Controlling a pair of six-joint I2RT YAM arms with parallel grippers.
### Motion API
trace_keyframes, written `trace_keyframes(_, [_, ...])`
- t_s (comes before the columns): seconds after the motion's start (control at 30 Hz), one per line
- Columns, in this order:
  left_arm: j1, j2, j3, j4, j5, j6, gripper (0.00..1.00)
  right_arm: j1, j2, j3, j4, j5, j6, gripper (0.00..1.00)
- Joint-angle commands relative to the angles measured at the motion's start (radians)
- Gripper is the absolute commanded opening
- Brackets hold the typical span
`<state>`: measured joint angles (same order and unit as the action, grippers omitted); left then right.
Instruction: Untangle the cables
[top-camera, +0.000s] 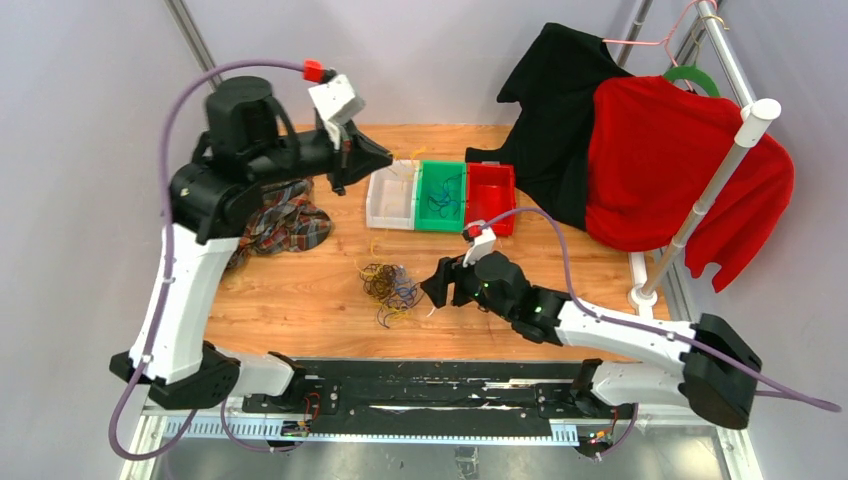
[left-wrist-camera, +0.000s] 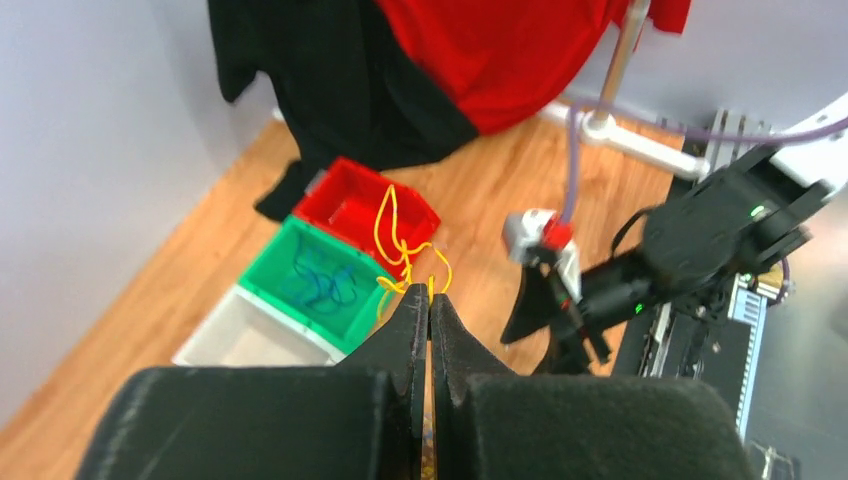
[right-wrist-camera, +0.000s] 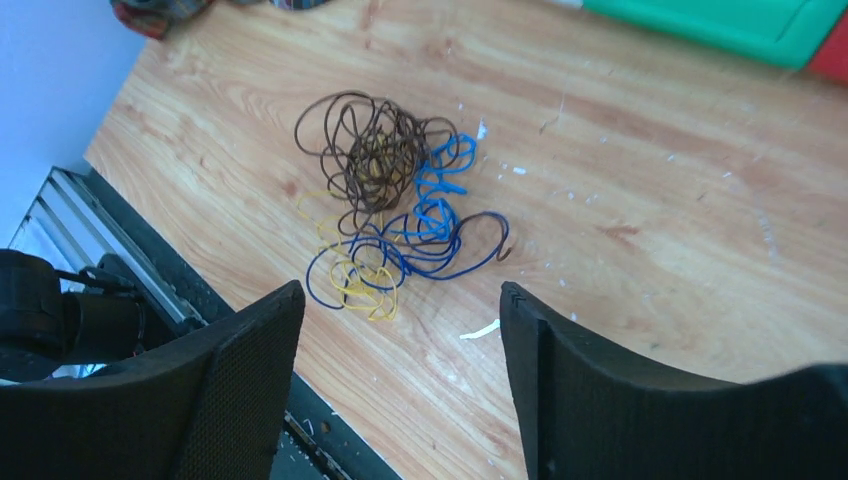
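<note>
The cables (top-camera: 390, 285) lie as a small tangle of brown, blue and yellow loops on the wooden table; in the right wrist view the tangle (right-wrist-camera: 390, 200) sits just ahead of the fingers. My right gripper (top-camera: 432, 285) (right-wrist-camera: 402, 295) hovers open right of it, with nothing between its jaws. My left gripper (top-camera: 388, 158) (left-wrist-camera: 430, 295) is raised over the back of the table near the bins. It is shut on a yellow cable (left-wrist-camera: 400, 240) that curls out past its fingertips.
Three bins stand in a row at the back: white (top-camera: 380, 205), green (top-camera: 441, 165) with blue cables inside, and red (top-camera: 492, 170). A plaid cloth (top-camera: 285, 220) lies at the left. Black (top-camera: 560, 120) and red (top-camera: 680, 160) garments hang on a rack (top-camera: 715, 190) at the right.
</note>
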<state>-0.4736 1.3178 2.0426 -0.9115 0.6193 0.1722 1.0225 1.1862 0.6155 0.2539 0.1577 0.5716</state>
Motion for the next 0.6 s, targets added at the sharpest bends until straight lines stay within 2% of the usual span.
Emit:
trace_keyframes(0.0, [-0.005,0.008,-0.139,0.090,-0.026,0.019,0.00,0.001,-0.112,-0.005,-0.097,0.117,-0.025,0.74])
trace_keyframes(0.13, [-0.007,0.062,-0.233,0.170,-0.062,0.019,0.00,-0.025,-0.180,0.000,-0.157,0.189,-0.038,0.75])
trace_keyframes(0.3, [-0.007,0.186,-0.217,0.219,-0.114,0.044,0.00,-0.076,-0.222,0.024,-0.240,0.263,-0.033,0.75])
trace_keyframes(0.4, [-0.007,0.277,-0.156,0.233,-0.109,0.022,0.00,-0.104,-0.243,0.023,-0.259,0.281,-0.033,0.75])
trace_keyframes(0.57, [-0.025,0.426,0.036,0.242,-0.036,-0.072,0.00,-0.162,-0.264,0.035,-0.305,0.348,-0.013,0.73])
